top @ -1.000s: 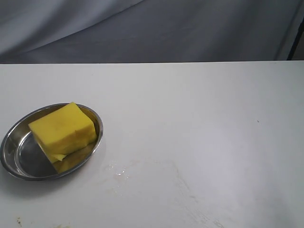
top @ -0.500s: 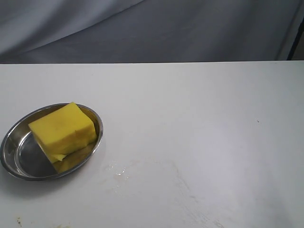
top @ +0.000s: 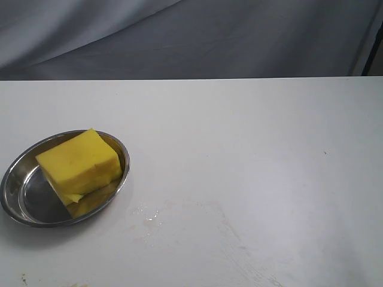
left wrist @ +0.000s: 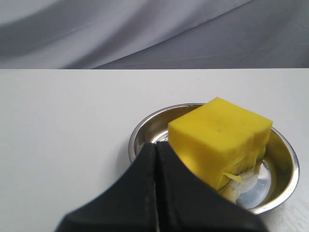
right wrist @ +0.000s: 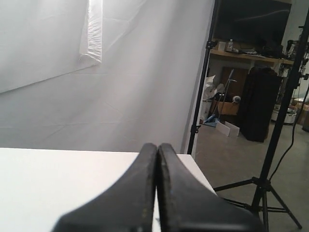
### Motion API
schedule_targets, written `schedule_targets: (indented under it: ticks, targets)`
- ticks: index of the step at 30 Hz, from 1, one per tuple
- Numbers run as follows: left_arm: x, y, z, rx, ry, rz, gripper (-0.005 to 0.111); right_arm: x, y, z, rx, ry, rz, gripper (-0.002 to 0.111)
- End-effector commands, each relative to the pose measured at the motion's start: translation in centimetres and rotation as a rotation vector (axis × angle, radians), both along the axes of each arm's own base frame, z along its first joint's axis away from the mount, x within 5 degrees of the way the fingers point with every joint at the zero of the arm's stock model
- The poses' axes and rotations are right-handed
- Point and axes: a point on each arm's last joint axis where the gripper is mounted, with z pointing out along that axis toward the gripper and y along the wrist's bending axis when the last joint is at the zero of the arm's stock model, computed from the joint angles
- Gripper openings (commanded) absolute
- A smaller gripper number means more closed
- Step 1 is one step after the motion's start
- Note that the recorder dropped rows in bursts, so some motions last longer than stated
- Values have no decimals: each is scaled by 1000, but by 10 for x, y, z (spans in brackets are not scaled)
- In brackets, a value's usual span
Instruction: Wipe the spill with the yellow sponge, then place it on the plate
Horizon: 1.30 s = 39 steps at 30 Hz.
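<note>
The yellow sponge (top: 79, 162) rests tilted inside the steel plate (top: 13, 179) at the left of the table; the left wrist view also shows the sponge (left wrist: 219, 137) in the plate (left wrist: 285, 154). No amber puddle shows; only a faint wet smear (top: 151, 215) lies right of the plate. My left gripper (left wrist: 157, 145) is shut and empty, just short of the plate. My right gripper (right wrist: 157, 146) is shut and empty, pointing past the table's edge. Neither gripper appears in the exterior view.
A grey cloth backdrop (top: 191, 36) hangs behind the table. Scuff marks (top: 239, 251) streak the white tabletop near the front. In the right wrist view, light stands (right wrist: 270, 145) and shelving stand beyond the table's corner (right wrist: 193, 162).
</note>
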Motion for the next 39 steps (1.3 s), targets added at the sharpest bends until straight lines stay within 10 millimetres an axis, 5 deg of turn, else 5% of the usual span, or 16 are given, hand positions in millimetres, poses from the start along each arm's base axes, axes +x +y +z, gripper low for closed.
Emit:
schedule_targets:
  ticks: [1, 5, 39]
  targets:
    - [0, 0, 0, -3, -11, 2, 0, -2, -1, -7, -18, 12, -17, 0]
    - [0, 0, 0, -3, -11, 2, 0, -2, -1, -33, 10, 46, -15, 0]
    - [0, 0, 0, -3, -11, 2, 0, -4, 4, -58, 114, 308, 59, 0]
